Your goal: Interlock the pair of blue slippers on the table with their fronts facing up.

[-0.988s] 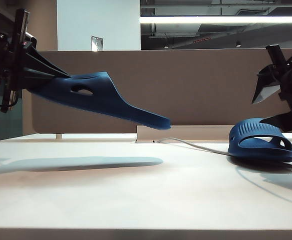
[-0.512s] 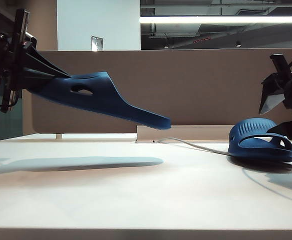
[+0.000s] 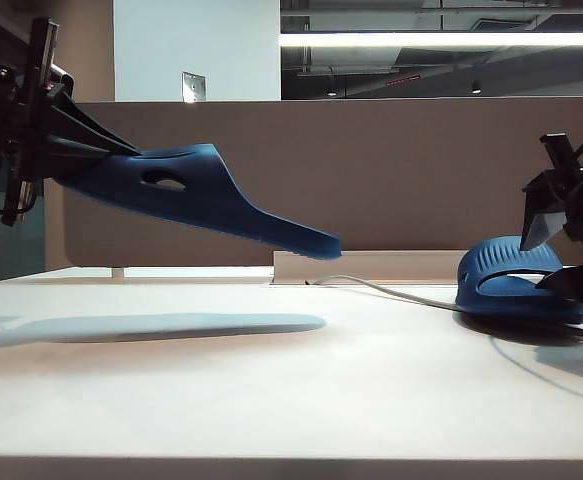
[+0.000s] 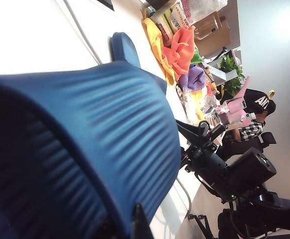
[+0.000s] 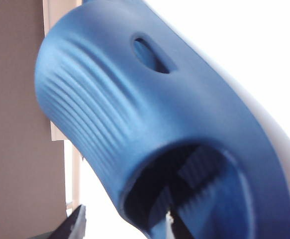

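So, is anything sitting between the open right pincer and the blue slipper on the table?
Nothing visible. The open right pincer hangs right at the dark blue ribbed foam slipper lying on the cream table. A thin grey cable runs beside the slipper, not between them.

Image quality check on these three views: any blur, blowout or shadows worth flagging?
Exterior view: sharp; ceiling strip light blown out; raised slipper in the left gripper casts a long soft shadow on the table. Left wrist view: slipper fills the left half of the frame, soft. Right wrist view: second slipper blurred, table overexposed.
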